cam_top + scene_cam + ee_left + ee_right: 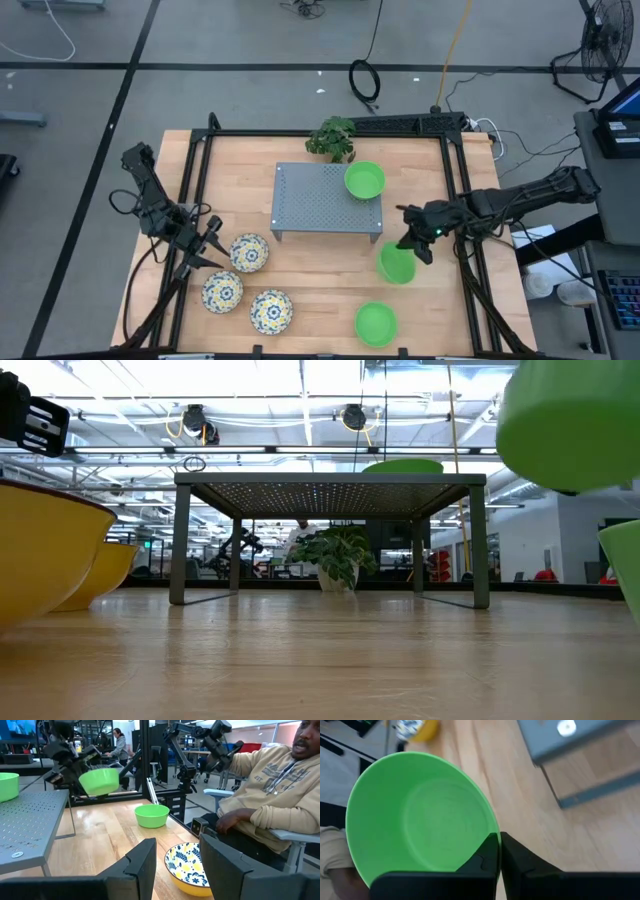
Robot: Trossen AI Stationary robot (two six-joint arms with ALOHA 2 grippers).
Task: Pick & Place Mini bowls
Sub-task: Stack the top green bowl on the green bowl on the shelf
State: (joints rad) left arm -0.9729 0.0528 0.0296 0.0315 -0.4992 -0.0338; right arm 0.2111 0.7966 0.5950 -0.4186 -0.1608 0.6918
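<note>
Seemingly no legible writing; right pincer (415,243) clamps a green bowl (396,264); left pincer (200,250) parted, empty.

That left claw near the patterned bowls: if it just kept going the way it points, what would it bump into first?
Probably not the nearest patterned bowl, which lies just past the open left claw, but lower down, so the claw would pass over it.
</note>
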